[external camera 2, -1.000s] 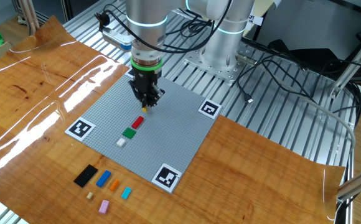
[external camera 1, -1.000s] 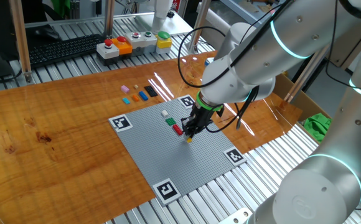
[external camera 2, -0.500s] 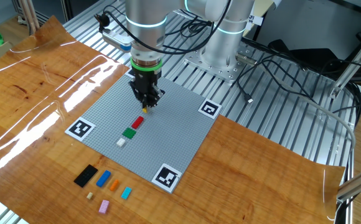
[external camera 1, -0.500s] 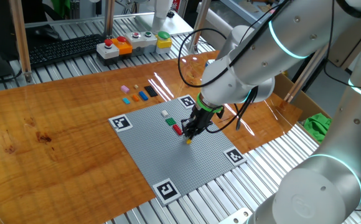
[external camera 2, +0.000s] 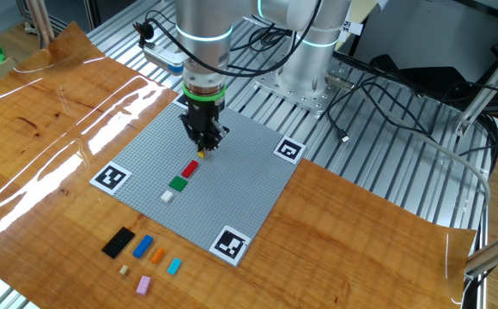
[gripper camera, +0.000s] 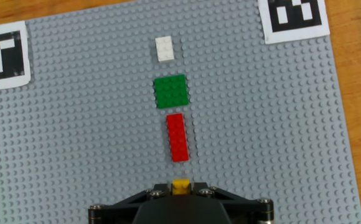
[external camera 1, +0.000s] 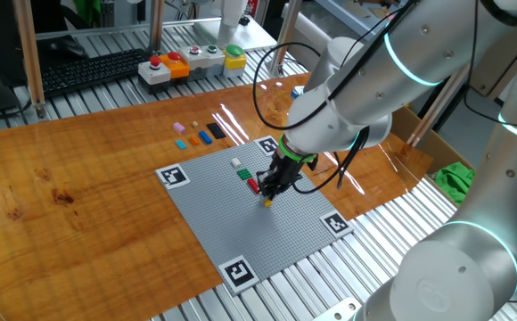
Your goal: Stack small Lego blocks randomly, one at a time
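1 yellow brick (gripper camera: 180,185) sits clamped between the gripper (gripper camera: 180,194) fingertips, low over the grey baseplate (gripper camera: 75,137). Directly ahead lies the red brick (gripper camera: 178,137), long axis in line with the gripper, then the green brick (gripper camera: 170,91) and white brick (gripper camera: 164,48). Remaining bricks (external camera 2: 142,257) wait close together on the wood.

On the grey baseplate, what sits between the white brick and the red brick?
The green brick, in line between the white brick and red brick, clearest in the hand view.
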{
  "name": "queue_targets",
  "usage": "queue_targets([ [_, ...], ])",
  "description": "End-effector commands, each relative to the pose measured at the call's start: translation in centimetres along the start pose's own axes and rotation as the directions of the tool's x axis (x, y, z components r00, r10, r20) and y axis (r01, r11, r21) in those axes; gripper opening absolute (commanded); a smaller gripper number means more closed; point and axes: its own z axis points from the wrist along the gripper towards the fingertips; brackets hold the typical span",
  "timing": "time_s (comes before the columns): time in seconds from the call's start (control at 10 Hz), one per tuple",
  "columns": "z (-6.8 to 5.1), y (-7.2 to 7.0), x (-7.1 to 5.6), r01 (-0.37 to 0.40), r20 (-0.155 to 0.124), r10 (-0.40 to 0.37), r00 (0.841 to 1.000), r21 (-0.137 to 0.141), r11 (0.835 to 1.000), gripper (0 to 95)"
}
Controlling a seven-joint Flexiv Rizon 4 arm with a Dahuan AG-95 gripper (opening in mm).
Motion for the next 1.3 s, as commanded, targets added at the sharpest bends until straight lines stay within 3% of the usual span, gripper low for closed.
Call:
queue_targets([
  [0.1,0.12,-0.01,-0.19,0.000,0.002,0.000,1.000,0.000,1.000,0.0],
  [0.9,0.76,-0.33,-0.21,-0.028,0.014,0.028,1.000,-0.005,1.000,0.0],
  [1.3,0.47,-0.21,-0.29,-0.030,0.009,0.030,0.999,-0.004,1.000,0.0],
])
